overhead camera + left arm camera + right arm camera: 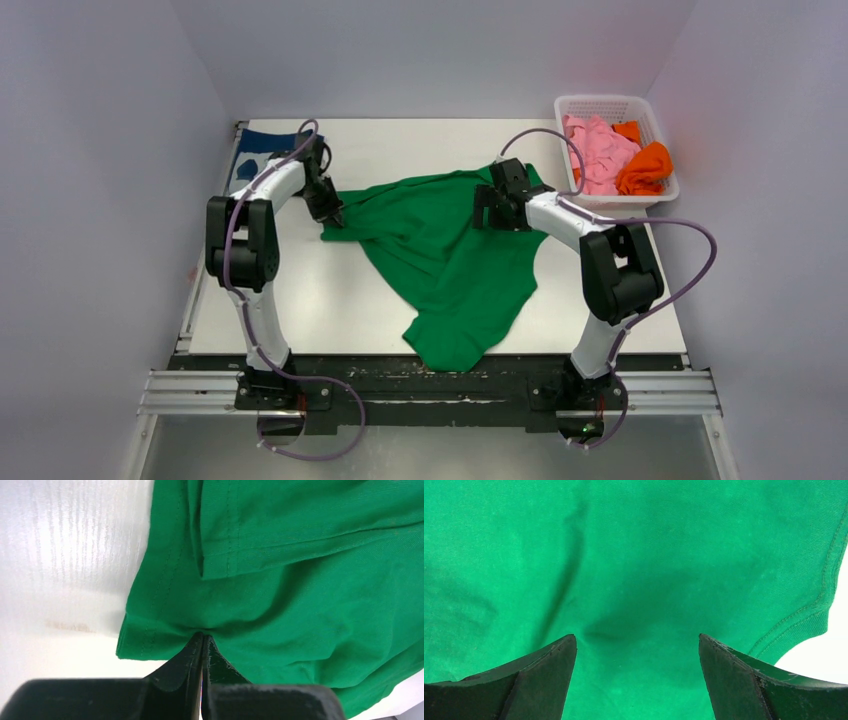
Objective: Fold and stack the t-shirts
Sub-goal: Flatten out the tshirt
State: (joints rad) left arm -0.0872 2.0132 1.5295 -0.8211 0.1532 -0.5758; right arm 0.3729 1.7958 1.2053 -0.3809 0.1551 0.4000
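The green t-shirt [450,260] lies crumpled across the middle of the table, one end hanging over the near edge. My left gripper [335,215] is shut on the shirt's left corner; in the left wrist view the jaws [205,639] pinch a fold of green cloth [280,595] beside its hem. My right gripper [490,212] is open just above the shirt's far right part; the right wrist view shows its fingers [636,640] spread over flat green cloth [639,560], with a hemmed edge to the right. A navy blue t-shirt [262,145] lies at the far left, behind the left arm.
A white basket [660,190] at the far right holds a pink shirt [600,150] and an orange shirt [645,165]. White walls close in on the table's left, right and far sides. A metal rail [430,390] runs along the near edge.
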